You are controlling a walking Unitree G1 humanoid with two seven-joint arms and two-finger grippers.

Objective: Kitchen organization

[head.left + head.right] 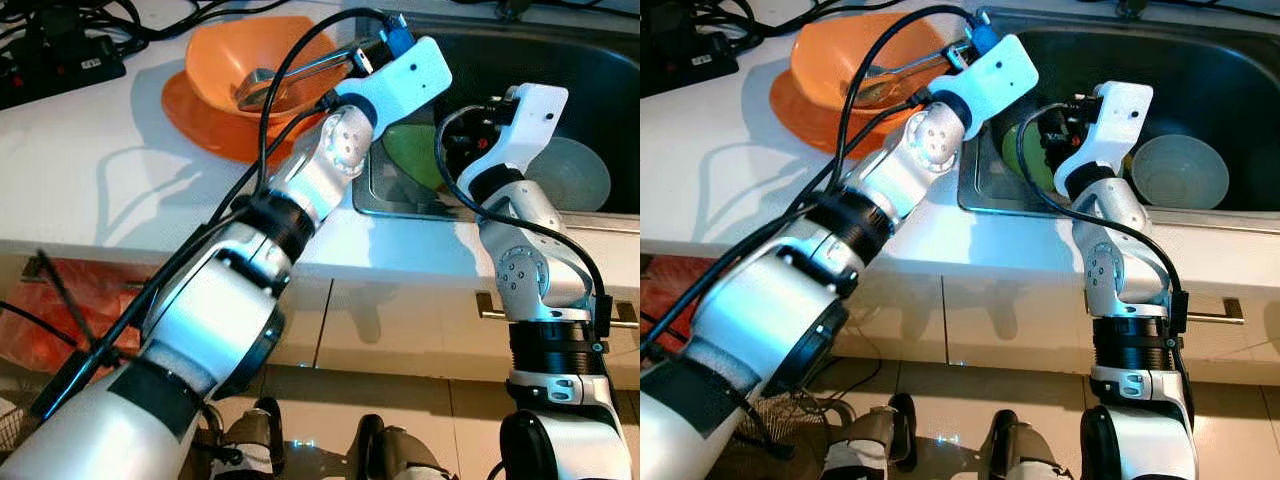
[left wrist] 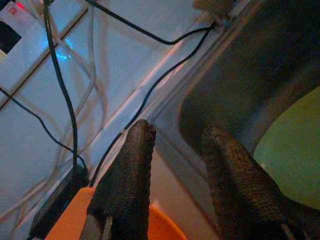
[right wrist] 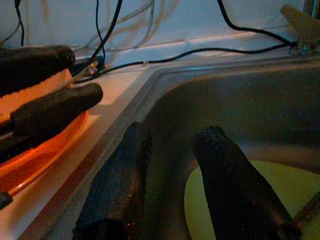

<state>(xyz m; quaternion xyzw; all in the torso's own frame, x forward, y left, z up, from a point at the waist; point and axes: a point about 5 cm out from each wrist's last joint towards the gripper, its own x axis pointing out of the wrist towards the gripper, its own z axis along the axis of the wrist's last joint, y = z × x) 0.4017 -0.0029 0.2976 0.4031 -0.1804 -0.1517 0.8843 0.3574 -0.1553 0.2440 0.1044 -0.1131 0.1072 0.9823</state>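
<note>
A white counter (image 1: 100, 170) runs across the scene, with a steel sink (image 1: 1200, 90) set into it on the robot's right and pale cabinet doors (image 1: 400, 320) below. Black cables and a power strip (image 1: 50, 60) lie along the back of the counter.

On the counter, just beside the sink's edge, an orange bowl (image 1: 225, 55) is seen resting on an orange plate (image 1: 195, 115), with a metal utensil (image 1: 262, 88) lying inside the bowl. In the sink a green plate (image 1: 1025, 160) lies near the counter-side wall, and a pale grey-blue bowl (image 1: 1180, 172) sits well apart from it toward the right.

The left gripper (image 2: 177, 165) is held above the boundary between counter and sink, close to the orange bowl's rim; its fingers are narrowly parted and nothing is held between them. The right gripper (image 3: 172, 165) is held over the sink, well above the green plate, its fingers likewise parted a little and empty.

The step in hand is judged to be a reach for the dishes. Several risks are apparent. The arms are close together, so a contact between them could be caused by any sideways motion. The left arm's own cable is draped over the orange bowl and could drag or tip it. The green plate lies flat and could be missed or scraped along the steel if a finger is not worked under its rim.
</note>
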